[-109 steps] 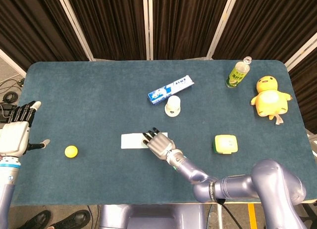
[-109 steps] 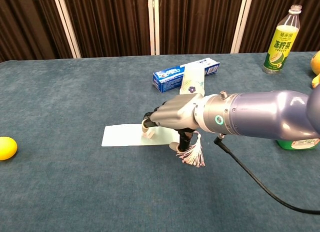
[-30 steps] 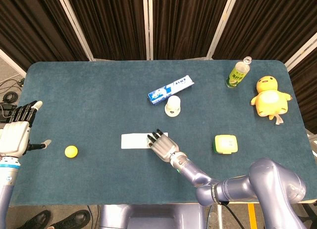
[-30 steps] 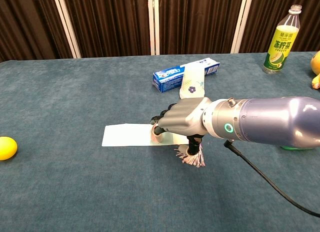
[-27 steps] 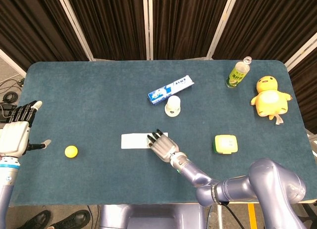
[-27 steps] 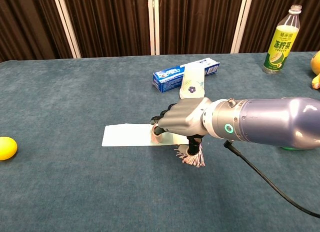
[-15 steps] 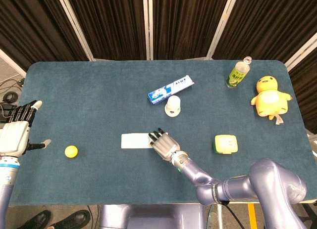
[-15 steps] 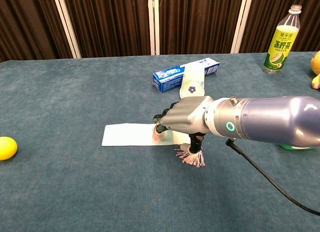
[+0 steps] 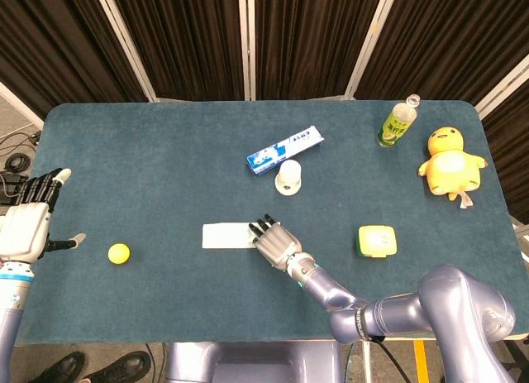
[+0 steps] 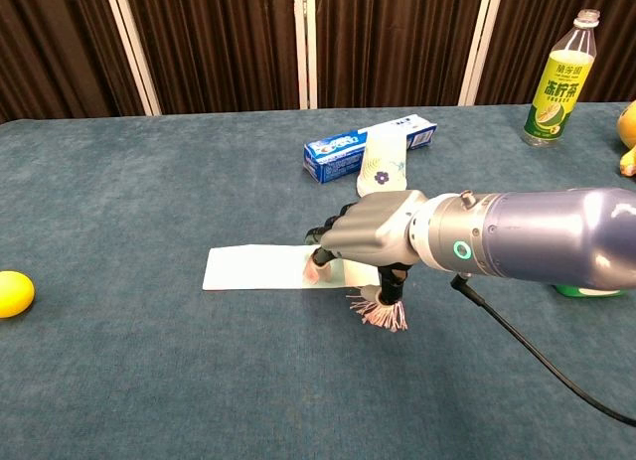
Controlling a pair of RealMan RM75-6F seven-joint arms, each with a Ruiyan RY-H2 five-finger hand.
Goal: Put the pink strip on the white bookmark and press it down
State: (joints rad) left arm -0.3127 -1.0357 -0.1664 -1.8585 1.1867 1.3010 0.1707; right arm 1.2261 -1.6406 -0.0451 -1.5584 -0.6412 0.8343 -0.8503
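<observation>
The right hand's pale-capped index fingertip is being held over the right end of the white bookmark, which is lying flat on the blue table; only a small pink patch is being shown at the fingertips, so the full outline of any pink strip there cannot be told. The right hand is being held palm-down over that end, fingers curved downward and close together, the bookmark beneath them. A pink tassel is being seen just below the hand. The left hand is being kept at the table's left edge, fingers spread, holding nothing. A yellow ball is lying near it.
</observation>
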